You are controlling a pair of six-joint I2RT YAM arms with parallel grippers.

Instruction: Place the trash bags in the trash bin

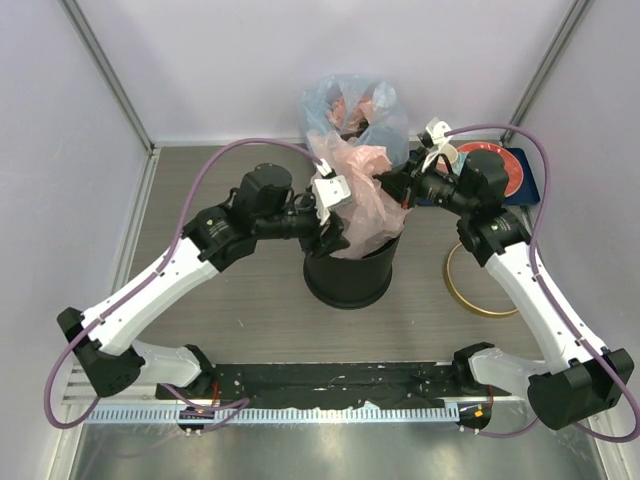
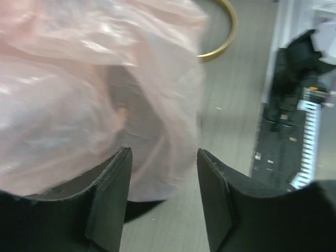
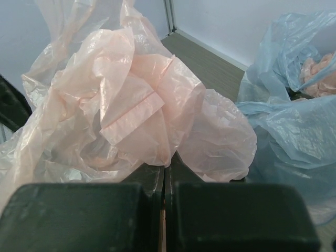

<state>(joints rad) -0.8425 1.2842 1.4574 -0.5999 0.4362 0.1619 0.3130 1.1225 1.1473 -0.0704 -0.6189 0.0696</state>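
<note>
**A:** Where's the pink bag [image 1: 362, 205] at, and how would you grab it?

**B:** Centre of the top view. Its bottom end sits in the black bin [image 1: 350, 278] and the rest billows up out of the mouth, so the long axis is roughly vertical. The film is thin, light, floppy and slippery, so I'd pinch a bunched fold near the top.

**A:** Grippers?

**B:** The right gripper [image 3: 165, 172] is clamped on a wad of the film. The left gripper [image 2: 164, 176] has its jaws apart with nothing pinched. The gold hoop [image 1: 482, 282] lies flat, right of the bin.
</note>
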